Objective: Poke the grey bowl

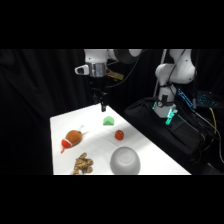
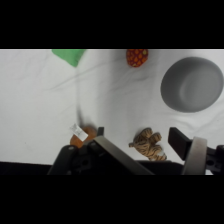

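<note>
The grey bowl (image 1: 125, 161) is round, smooth and matte, and sits near the table's front edge; in the wrist view the bowl (image 2: 192, 84) lies at the upper right. My gripper (image 1: 102, 105) hangs above the table's far end, well behind the bowl and not touching it. In the wrist view the gripper (image 2: 137, 136) stands open with nothing between its fingers (image 2: 116, 156), and the bowl is up and to the right of them.
A small red ball (image 1: 119, 135) lies between gripper and bowl, with a green piece (image 1: 108, 120) behind it. A brown-orange plush (image 1: 73, 138) and a tiger toy (image 1: 83, 164) lie on the left. A black cloth-covered surface borders the table's right side.
</note>
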Robot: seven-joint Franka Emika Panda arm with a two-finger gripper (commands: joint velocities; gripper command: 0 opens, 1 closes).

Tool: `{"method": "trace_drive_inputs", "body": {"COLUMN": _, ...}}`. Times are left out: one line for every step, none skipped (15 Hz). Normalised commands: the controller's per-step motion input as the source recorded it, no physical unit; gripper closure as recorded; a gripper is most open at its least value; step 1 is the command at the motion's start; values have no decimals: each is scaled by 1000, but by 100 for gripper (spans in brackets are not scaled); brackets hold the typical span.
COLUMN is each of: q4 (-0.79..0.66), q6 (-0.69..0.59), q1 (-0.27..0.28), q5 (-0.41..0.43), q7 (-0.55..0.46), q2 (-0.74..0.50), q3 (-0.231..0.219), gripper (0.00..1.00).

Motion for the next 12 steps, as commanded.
{"method": "trace_drive_inputs", "body": {"q4": 6, "q6": -8, "q1": -18, "q5": 0, "q7": 1, "q2": 0, "q3": 19, "gripper": 0}}
{"method": "trace_drive_inputs", "body": {"q4": 5, "q6": 38, "q1": -4, "q5": -60, "q7": 46, "q2": -11, "q3": 30, "gripper": 0}}
{"method": "trace_drive_inputs", "body": {"q4": 20, "q6": 69, "q1": 14, "q5": -103, "q7": 121, "q2": -10, "q3": 44, "gripper": 0}}
{"method": "trace_drive_inputs", "body": {"q4": 46, "q6": 90, "q1": 32, "q5": -56, "q7": 144, "q2": 3, "q3": 59, "gripper": 0}}
{"method": "trace_drive_inputs", "body": {"q4": 79, "q6": 98, "q1": 62, "q5": -62, "q7": 174, "q2": 33, "q3": 82, "gripper": 0}}
{"method": "trace_drive_inputs", "body": {"q4": 106, "q6": 110, "q1": 92, "q5": -71, "q7": 201, "q2": 68, "q3": 106, "gripper": 0}}
{"method": "trace_drive_inputs", "body": {"q4": 124, "q6": 109, "q1": 108, "q5": -70, "q7": 214, "q2": 91, "q3": 115, "gripper": 0}}
{"method": "trace_drive_inputs", "body": {"q4": 141, "q6": 89, "q1": 116, "q5": -115, "q7": 258, "q2": 115, "q3": 112, "gripper": 0}}
{"method": "trace_drive_inputs", "body": {"q4": 158, "q6": 55, "q1": 121, "q5": -55, "q7": 233, "q2": 150, "q3": 113, "gripper": 0}}
{"method": "trace_drive_inputs", "body": {"q4": 167, "q6": 57, "q1": 122, "q5": -90, "q7": 223, "q2": 173, "q3": 107, "gripper": 0}}
{"method": "trace_drive_inputs", "body": {"q4": 200, "q6": 33, "q1": 119, "q5": -120, "q7": 229, "q2": 207, "q3": 93, "gripper": 0}}
{"method": "trace_drive_inputs", "body": {"q4": 225, "q6": 20, "q1": 109, "q5": -136, "q7": 227, "q2": 223, "q3": 73, "gripper": 0}}
